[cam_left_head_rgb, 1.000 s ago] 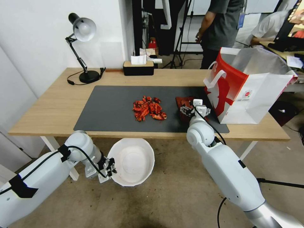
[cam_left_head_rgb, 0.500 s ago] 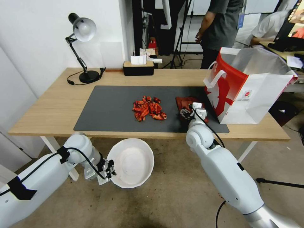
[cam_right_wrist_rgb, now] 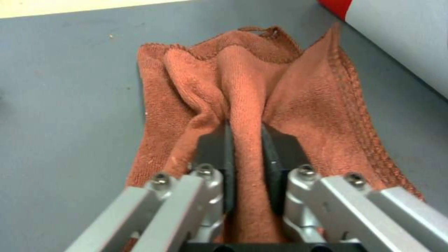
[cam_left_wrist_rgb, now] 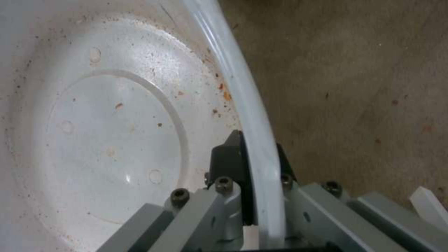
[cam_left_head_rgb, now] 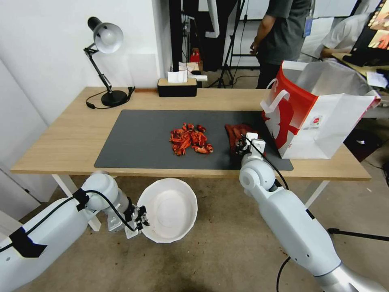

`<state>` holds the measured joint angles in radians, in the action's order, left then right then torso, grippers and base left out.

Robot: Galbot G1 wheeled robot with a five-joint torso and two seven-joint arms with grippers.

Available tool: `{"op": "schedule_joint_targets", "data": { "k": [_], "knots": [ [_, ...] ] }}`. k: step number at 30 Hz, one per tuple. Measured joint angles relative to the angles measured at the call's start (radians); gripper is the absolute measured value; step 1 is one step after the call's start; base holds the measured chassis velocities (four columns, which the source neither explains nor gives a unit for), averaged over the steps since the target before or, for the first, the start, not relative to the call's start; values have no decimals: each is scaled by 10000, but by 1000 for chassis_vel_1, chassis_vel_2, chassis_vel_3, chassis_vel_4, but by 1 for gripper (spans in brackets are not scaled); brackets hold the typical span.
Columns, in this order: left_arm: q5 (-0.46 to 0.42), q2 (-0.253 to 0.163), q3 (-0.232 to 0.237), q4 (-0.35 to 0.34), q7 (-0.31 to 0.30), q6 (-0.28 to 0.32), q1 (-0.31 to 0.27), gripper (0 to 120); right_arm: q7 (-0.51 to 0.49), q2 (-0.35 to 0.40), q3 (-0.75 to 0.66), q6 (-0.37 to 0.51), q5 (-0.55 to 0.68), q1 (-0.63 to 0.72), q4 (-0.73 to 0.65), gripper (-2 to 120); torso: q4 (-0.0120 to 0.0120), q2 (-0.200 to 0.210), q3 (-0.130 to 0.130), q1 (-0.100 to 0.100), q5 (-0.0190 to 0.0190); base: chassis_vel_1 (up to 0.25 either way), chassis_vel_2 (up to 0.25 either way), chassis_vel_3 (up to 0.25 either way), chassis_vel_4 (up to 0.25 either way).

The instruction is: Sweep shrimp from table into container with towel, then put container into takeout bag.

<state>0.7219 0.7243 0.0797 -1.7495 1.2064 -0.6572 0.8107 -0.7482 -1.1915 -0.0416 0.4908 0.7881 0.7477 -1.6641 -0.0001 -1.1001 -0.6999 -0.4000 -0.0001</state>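
Observation:
The red-orange shrimp [cam_left_head_rgb: 191, 139] lie in a pile at the middle of the dark mat on the wooden table [cam_left_head_rgb: 69, 142]. To their right lies the rust-red towel [cam_left_head_rgb: 235, 130] [cam_right_wrist_rgb: 299, 105], and my right gripper [cam_left_head_rgb: 243, 145] [cam_right_wrist_rgb: 246, 140] is closing on a raised fold of it. Below the table's front edge my left gripper [cam_left_head_rgb: 140, 219] [cam_left_wrist_rgb: 254, 164] is shut on the rim of the white container [cam_left_head_rgb: 170, 209] [cam_left_wrist_rgb: 93, 115], which holds only a few small crumbs. The red and white takeout bag [cam_left_head_rgb: 320, 117] stands open at the table's right end.
A black desk lamp [cam_left_head_rgb: 106, 61] stands at the back left and a tissue box [cam_left_head_rgb: 177, 86] at the back middle. The dark mat [cam_left_head_rgb: 133, 138] covers the table's centre. A person stands behind the table. Bare floor lies under the container.
My right gripper has nearly closed on the towel's fold and the arm has moved slightly down. The left arm has lowered the container a little.

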Motion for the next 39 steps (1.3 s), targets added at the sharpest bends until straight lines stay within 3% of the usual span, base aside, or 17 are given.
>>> {"op": "schedule_joint_targets", "data": {
  "k": [5,9,11,12,15,16,18,19,21,24,27,34,39],
  "knots": [
    [6,0,0,37,-78,-32,-2,0,57,44,0,42,129,-47,-1,2,-1,0,0,0,0,0,0,0,0],
    [16,-5,-6,76,-151,-63,8,0,1184,171,-12,-294,-188,-22,-44,2,3,1,-2,0,5,0,0,0,0],
    [19,-5,-28,78,-162,-70,28,0,2446,387,-56,-831,-954,-23,-181,2,2,2,-1,0,2,0,0,0,0],
    [19,-5,-28,78,-162,-70,28,0,2446,387,-56,-831,-954,-23,-181,2,2,2,-1,0,2,0,0,0,0],
    [21,-1,-57,78,-167,-74,46,0,3986,731,-111,-1296,-1577,-222,-255,2,1,2,-1,0,2,0,0,0,0],
    [21,-1,-57,78,-167,-74,46,0,3986,731,-111,-1296,-1577,-222,-255,2,1,2,-1,0,2,0,0,0,0],
    [42,-2,-127,81,-168,-112,67,0,5753,1155,-105,-1857,-2397,-681,16,2,2,2,-1,1,3,0,0,0,0],
    [42,-2,-127,81,-168,-112,67,0,5753,1155,-105,-1857,-2397,-681,16,2,2,2,-1,1,3,0,0,0,0],
    [65,6,-177,129,-171,-186,73,0,7365,1576,128,-2451,-3217,-1353,680,2,0,1,-1,0,2,0,0,0,0],
    [76,19,-184,162,-172,-205,81,0,8067,1768,346,-2769,-3544,-1719,1142,2,0,2,-1,-1,2,0,0,0,0],
    [107,122,-184,308,-172,-225,61,0,9444,1979,1077,-3716,-4799,-2583,2417,2,0,2,-2,0,3,0,0,0,0],
    [224,362,82,766,-159,-278,-308,0,9950,1563,2044,-4510,-6075,-3413,3677,2,2,2,-2,-1,2,0,0,0,0],
    [237,582,339,1054,15,-299,-536,0,9893,1163,2263,-4384,-6334,-3740,4214,2,4,2,-3,-1,0,0,0,0,0]
  ]
}}
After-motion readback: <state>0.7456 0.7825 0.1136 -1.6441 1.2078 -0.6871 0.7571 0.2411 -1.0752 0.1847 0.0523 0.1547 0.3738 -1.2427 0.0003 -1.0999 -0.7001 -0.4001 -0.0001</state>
